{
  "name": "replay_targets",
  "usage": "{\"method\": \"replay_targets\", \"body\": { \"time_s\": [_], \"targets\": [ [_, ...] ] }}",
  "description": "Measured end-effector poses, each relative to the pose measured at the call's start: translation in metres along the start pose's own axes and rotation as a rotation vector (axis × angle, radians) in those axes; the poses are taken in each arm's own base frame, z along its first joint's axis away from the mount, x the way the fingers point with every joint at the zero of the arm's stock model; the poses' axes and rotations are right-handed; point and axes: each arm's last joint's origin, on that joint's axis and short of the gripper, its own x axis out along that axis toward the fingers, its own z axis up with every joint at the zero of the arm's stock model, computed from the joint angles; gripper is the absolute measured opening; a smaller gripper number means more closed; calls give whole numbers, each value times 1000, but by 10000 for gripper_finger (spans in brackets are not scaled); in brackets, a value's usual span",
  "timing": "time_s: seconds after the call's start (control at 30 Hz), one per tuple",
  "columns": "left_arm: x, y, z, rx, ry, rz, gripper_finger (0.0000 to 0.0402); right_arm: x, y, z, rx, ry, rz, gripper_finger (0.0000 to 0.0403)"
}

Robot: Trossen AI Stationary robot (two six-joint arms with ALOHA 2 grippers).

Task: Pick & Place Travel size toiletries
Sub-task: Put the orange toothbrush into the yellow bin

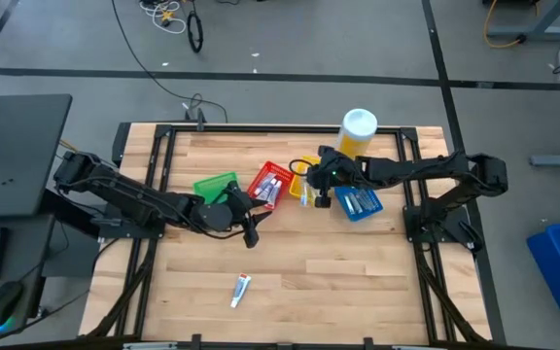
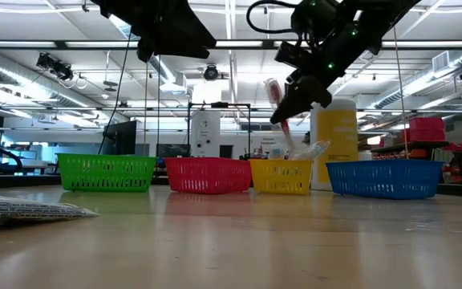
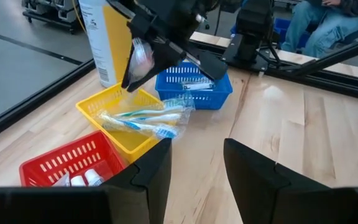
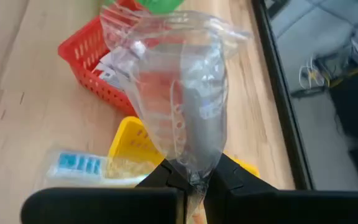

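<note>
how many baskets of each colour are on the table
green basket: 1
red basket: 1
yellow basket: 1
blue basket: 1
total: 4

Lighting is even and bright, from overhead ceiling strips visible in the low view. The tabletop (image 2: 239, 241) carries a soft sheen and faint reflections of the bins. Shadows are weak and diffuse. The right wrist view is blurred at close range; its wrapped item (image 4: 179, 106) shows glare.
</note>
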Motion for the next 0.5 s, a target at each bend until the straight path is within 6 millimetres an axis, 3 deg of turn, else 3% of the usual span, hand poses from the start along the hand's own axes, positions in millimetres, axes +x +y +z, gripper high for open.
{"method": "replay_targets", "body": {
  "time_s": [0.33, 0.5],
  "targets": [
    [0, 1, -2, 11, 19, 7, 153, 17, 3, -6, -233, 63, -44, 26],
    [0, 0, -2, 10, 24, -5, 153, 30, 0, -10, -142, 46, 0, 27]
  ]
}}
